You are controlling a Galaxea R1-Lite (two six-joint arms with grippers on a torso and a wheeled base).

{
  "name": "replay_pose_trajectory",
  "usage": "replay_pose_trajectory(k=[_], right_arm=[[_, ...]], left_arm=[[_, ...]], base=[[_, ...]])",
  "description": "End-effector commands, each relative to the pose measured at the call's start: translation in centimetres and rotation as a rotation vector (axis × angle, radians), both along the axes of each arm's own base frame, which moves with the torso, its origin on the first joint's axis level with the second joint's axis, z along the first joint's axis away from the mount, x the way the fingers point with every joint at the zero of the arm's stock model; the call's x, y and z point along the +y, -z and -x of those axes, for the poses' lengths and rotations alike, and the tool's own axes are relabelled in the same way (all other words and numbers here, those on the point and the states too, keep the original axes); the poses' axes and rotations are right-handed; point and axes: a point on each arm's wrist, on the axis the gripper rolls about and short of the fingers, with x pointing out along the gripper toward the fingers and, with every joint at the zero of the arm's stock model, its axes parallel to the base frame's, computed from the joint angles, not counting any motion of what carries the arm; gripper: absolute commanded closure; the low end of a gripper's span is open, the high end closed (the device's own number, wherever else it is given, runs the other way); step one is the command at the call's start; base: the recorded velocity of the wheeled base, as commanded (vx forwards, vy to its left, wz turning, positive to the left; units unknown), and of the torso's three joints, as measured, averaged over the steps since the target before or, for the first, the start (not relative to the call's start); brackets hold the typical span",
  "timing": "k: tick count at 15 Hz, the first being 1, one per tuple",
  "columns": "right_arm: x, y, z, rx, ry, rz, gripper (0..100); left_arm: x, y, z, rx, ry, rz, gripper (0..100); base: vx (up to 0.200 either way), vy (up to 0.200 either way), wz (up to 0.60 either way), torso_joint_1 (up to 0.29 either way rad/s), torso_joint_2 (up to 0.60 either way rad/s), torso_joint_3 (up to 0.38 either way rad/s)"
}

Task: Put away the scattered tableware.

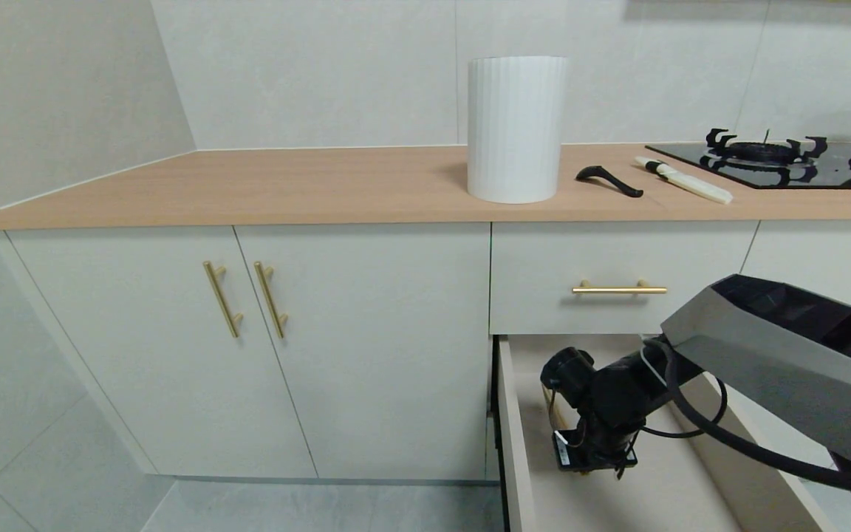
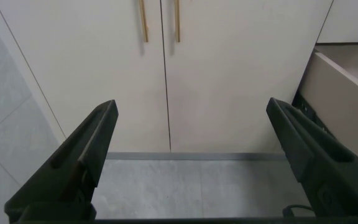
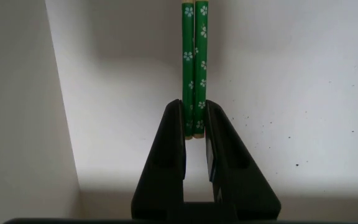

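Note:
Two green chopsticks [image 3: 195, 62] with small white flowers are pinched by one end in my right gripper [image 3: 195, 124], which is shut on them. They hang low over the pale floor of the open drawer [image 3: 291, 93], close to its side wall. In the head view that gripper [image 1: 594, 452] sits inside the pulled-out drawer [image 1: 512, 436] below the counter. A black spoon [image 1: 609, 180] and a white utensil with a black band [image 1: 682, 179] lie on the wooden counter. My left gripper [image 2: 191, 111] is open and holds nothing, low in front of the cabinet doors.
A tall white ribbed container [image 1: 516, 129] stands on the counter [image 1: 285, 185] beside the spoon. A black gas hob [image 1: 780, 159] is at the far right. A shut drawer with a gold handle [image 1: 619, 290] sits above the open one. Double cabinet doors [image 1: 248, 347] are to the left.

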Motion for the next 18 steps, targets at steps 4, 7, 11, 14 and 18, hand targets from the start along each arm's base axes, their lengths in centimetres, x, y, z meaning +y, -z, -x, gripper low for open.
replay_pose_trajectory(k=[4, 7, 11, 14, 18], right_arm=[[0.16, 0.3, 0.14, 0.008, -0.005, 0.006, 100], [0.16, 0.36, 0.14, 0.009, -0.005, 0.006, 100], [0.09, 0.42, 0.12, 0.009, -0.003, 0.01, 100], [0.09, 0.42, 0.12, 0.009, -0.003, 0.01, 0], [0.1, 0.3, 0.11, 0.007, -0.002, 0.007, 0]], left_arm=[[0.0, 0.0, 0.0, 0.0, 0.0, -0.001, 0], [0.0, 0.0, 0.0, 0.0, 0.0, -0.001, 0], [0.0, 0.0, 0.0, 0.0, 0.0, 0.0, 0], [0.0, 0.0, 0.0, 0.0, 0.0, 0.0, 0], [0.0, 0.0, 0.0, 0.0, 0.0, 0.0, 0]], base=[[0.0, 0.0, 0.0, 0.0, 0.0, 0.0], [0.0, 0.0, 0.0, 0.0, 0.0, 0.0], [0.0, 0.0, 0.0, 0.0, 0.0, 0.0], [0.0, 0.0, 0.0, 0.0, 0.0, 0.0], [0.0, 0.0, 0.0, 0.0, 0.0, 0.0]])
